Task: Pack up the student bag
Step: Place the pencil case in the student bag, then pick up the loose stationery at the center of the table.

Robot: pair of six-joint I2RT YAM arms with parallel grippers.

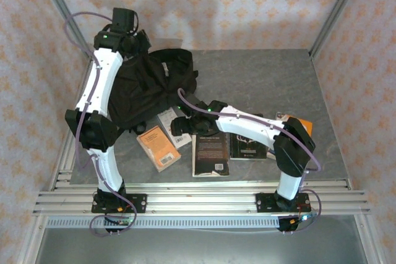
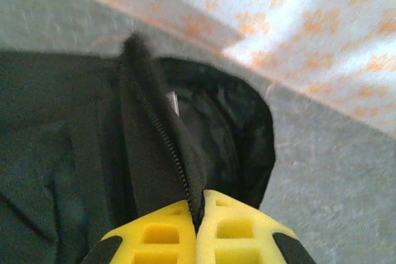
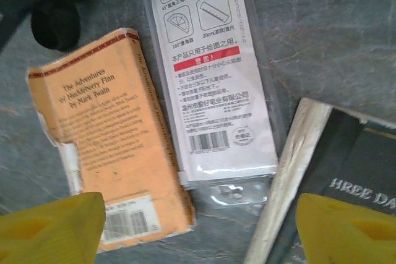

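Step in hand: picking an item to load, w/ the bag mouth held up. Left gripper (image 2: 197, 214) is pressed together on the zip edge of the backpack (image 1: 151, 85), which sits at the far left of the table (image 1: 266, 78). Right gripper (image 3: 198, 224) hangs spread wide, holding nothing, over the ruler packet (image 3: 210, 78), betw. the orange paperback (image 3: 111, 146) and a black book (image 3: 359, 177). Next move prob. needs a drop & a pinch on one item. The packet is flat & slick, so gripping it by an edge looks hard.
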